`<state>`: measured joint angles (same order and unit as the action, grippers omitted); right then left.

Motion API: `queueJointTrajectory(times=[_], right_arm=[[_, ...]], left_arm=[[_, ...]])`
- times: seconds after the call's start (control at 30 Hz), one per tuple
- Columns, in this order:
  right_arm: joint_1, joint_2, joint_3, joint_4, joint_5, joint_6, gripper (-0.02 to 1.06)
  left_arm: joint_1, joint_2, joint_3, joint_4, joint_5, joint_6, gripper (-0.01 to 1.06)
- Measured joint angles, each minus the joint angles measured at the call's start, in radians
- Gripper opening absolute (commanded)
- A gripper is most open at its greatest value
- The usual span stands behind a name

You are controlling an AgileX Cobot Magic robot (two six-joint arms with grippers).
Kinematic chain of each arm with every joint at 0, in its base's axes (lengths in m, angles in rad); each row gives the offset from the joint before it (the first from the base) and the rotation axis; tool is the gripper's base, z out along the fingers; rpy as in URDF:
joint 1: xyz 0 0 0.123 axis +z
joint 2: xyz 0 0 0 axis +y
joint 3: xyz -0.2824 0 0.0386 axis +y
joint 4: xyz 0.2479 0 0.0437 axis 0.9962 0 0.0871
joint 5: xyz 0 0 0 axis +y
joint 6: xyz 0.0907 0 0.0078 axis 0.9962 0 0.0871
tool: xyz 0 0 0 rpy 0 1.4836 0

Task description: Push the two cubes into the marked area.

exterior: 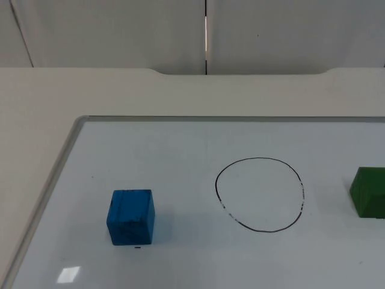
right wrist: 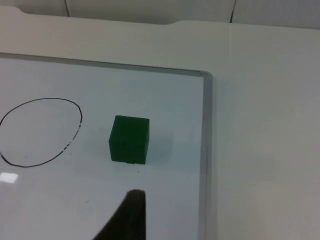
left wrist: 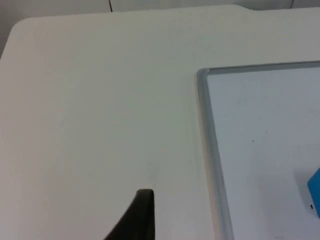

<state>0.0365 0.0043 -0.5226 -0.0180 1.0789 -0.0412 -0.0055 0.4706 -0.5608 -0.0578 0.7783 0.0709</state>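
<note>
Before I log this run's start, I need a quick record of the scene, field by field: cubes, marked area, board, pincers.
blue cube: on whiteboard, outside the circle, left-arm side
green cube: on whiteboard, outside the circle, right-arm side
marked circle: between the cubes, nothing inside
whiteboard: lies flat on the table
left pincer: over bare table beside the board
right pincer: over the board, near green cube

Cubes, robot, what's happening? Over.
Blue cube and green cube both outside the circle. Both arms waiting. Nothing between cubes and circle.
</note>
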Motion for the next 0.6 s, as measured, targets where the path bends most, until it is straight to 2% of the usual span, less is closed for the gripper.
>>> queueJointTrajectory(times=[0.1, 0.23, 0.27, 0.33, 0.47, 0.5, 0.53, 0.57, 0.6], right_arm=[[0.0, 0.0, 0.0, 0.0, 0.0, 0.0, 1.05], [0.0, 0.0, 0.0, 0.0, 0.0, 0.0, 1.05], [0.0, 0.0, 0.0, 0.0, 0.0, 0.0, 1.05], [0.0, 0.0, 0.0, 0.0, 0.0, 0.0, 1.05], [0.0, 0.0, 0.0, 0.0, 0.0, 0.0, 1.05], [0.0, 0.0, 0.0, 0.0, 0.0, 0.0, 1.05], [0.0, 0.0, 0.0, 0.0, 0.0, 0.0, 1.05], [0.0, 0.0, 0.0, 0.0, 0.0, 0.0, 1.05], [0.0, 0.0, 0.0, 0.0, 0.0, 0.0, 1.05]], left_arm=[[0.0, 0.035, 0.0, -0.007, -0.012, 0.0, 0.94], [0.0, 0.086, 0.0, -0.022, -0.03, 0.002, 0.8], [0.0, 0.1, 0.0, -0.024, -0.036, 0.002, 0.8], [0.0, 0.135, 0.0, -0.025, -0.048, 0.002, 0.66], [0.0, 0.193, 0.0, -0.028, -0.069, 0.002, 0.19], [0.0, 0.218, 0.0, -0.028, -0.072, 0.004, 0.19], [0.0, 0.241, 0.0, -0.032, -0.077, 0.01, 0.13], [0.0, 0.27, 0.0, -0.043, -0.08, 0.016, 0.01], [0.0, 0.303, 0.0, -0.057, -0.082, 0.027, 0.0]])
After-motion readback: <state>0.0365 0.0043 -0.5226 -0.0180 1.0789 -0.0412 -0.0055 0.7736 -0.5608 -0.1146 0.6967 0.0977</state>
